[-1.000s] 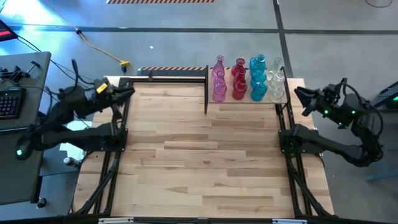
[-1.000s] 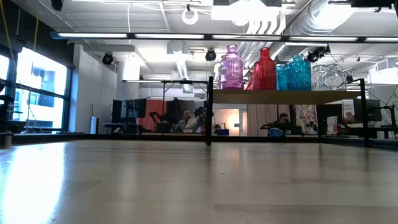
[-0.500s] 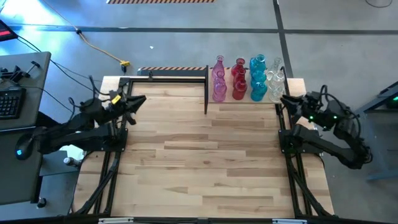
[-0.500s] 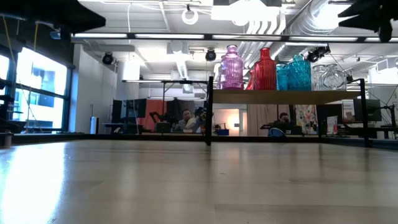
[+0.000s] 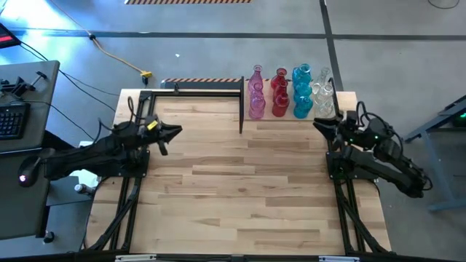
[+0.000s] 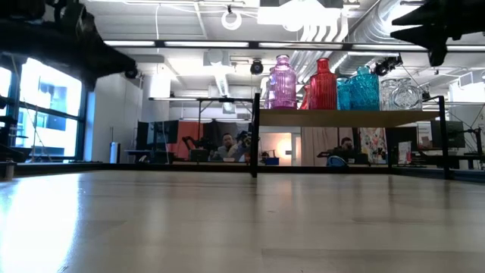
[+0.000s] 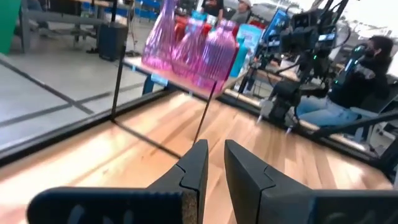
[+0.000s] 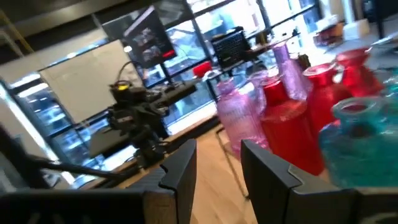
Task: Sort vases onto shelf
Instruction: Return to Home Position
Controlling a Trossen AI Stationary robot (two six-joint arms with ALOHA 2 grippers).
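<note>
The left arm (image 5: pixel 87 154) and the right arm (image 5: pixel 382 161) are built of dark jointed links. At frame left, the left arm carries a yellow tag (image 5: pixel 151 125), a pink indicator light (image 5: pixel 24 177) and a thin black cable loop (image 5: pixel 132 109). The left gripper (image 7: pixel 216 163) has matte black, angular fingers (image 7: pixel 194 168).

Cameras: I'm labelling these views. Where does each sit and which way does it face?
High: overhead, looking straight down; left gripper and right gripper show.
Low: tabletop height, level toward the shelf; arms at top corners.
Left wrist: on that arm, facing the vases past its fingers.
Right wrist: likewise, right arm.
All four share the vases.
</note>
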